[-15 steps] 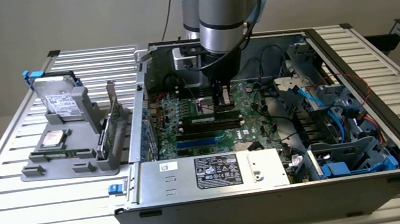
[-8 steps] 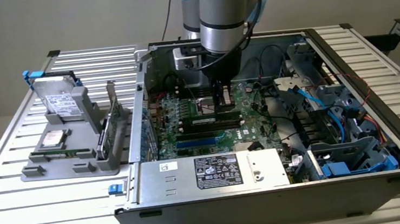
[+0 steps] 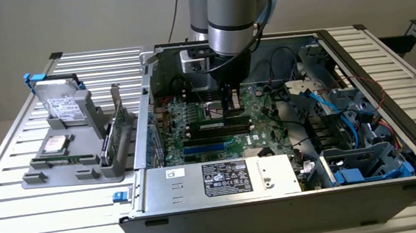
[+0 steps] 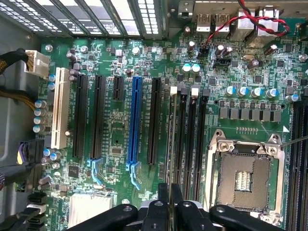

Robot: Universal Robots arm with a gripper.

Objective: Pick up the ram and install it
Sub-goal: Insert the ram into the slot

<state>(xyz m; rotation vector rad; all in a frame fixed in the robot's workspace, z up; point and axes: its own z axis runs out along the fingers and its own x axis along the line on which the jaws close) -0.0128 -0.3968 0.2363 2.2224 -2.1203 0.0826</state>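
Exterior view's left: gray parts rack (image 3: 62, 175) sitting on the desk (image 3: 3, 188). Centre: claw (image 3: 232, 112) reaching into the open computer case (image 3: 277, 215), pinching the ram (image 3: 224, 124) upright at the memory slots (image 4: 192, 139), possibly touching. Right: blue cables (image 3: 326, 109) running.

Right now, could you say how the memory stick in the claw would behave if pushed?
The memory stick looks thin, so probably light, and fragile if bent sideways. Pinched by the narrow claw, it might tilt when pushed.
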